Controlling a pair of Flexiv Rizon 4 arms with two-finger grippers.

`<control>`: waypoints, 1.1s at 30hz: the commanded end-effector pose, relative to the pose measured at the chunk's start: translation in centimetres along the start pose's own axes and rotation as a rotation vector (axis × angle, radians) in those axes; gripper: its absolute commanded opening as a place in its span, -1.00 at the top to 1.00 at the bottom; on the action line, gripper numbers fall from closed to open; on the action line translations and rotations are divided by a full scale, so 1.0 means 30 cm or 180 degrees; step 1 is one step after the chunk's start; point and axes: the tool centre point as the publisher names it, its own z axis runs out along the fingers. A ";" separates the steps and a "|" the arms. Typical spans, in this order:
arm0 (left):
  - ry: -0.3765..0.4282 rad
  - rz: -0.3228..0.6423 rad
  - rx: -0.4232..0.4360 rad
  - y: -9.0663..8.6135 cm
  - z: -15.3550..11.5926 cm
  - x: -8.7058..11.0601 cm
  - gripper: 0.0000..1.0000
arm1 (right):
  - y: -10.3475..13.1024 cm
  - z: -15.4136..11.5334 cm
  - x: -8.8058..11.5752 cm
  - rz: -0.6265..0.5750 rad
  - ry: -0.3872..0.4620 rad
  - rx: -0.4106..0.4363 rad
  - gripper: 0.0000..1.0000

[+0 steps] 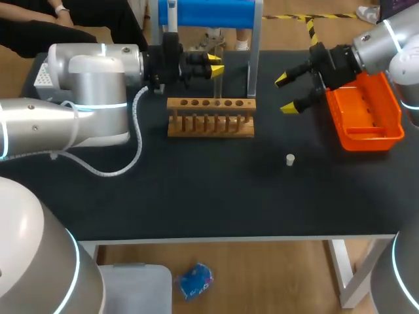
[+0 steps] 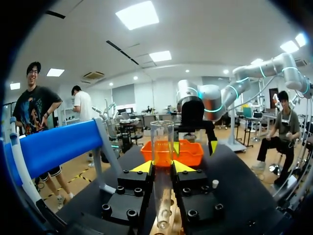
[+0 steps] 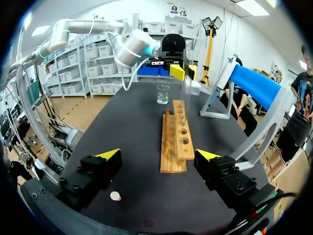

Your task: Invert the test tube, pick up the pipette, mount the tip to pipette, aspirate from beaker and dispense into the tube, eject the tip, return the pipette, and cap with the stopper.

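Left fingers (image 2: pixel 141 168) pinch the test tube (image 2: pixel 162 142) over the rack (image 1: pixel 211 121), right fingers (image 1: pixel 288 106) spread; a slack pinch could drop it mid-flip.

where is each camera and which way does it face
Head view: above and behind, looking down on the table; left gripper and right gripper show.
Left wrist view: on the left wrist, facing the orange tray; its gripper holds the test tube.
Right wrist view: on the right wrist, facing along the rack to the beaker; open gripper shows.
Both wrist views share the stopper.
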 end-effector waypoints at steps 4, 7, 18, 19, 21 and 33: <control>0.0009 -0.0033 0.0012 0.029 0.008 -0.005 1.00 | -0.001 -0.002 -0.001 -0.0002 0.0006 0.0002 -1.00; 0.0011 -0.0016 0.0008 0.038 0.012 -0.007 1.00 | -0.001 -0.002 -0.001 -0.0002 0.0006 0.0002 -1.00; 0.0035 -0.0067 -0.0044 0.074 0.024 -0.012 1.00 | -0.001 -0.002 -0.001 -0.0002 0.0006 0.0002 -1.00; 0.0043 -0.0079 -0.0058 0.080 0.025 -0.013 1.00 | -0.001 -0.002 -0.001 -0.0002 0.0006 0.0002 -1.00; 0.0057 -0.0103 -0.0088 0.095 0.027 -0.014 1.00 | -0.001 -0.002 -0.001 -0.0002 0.0006 0.0002 -1.00; 0.0058 -0.0156 -0.0129 0.143 0.020 -0.019 1.00 | -0.001 -0.002 -0.001 -0.0002 0.0006 0.0002 -1.00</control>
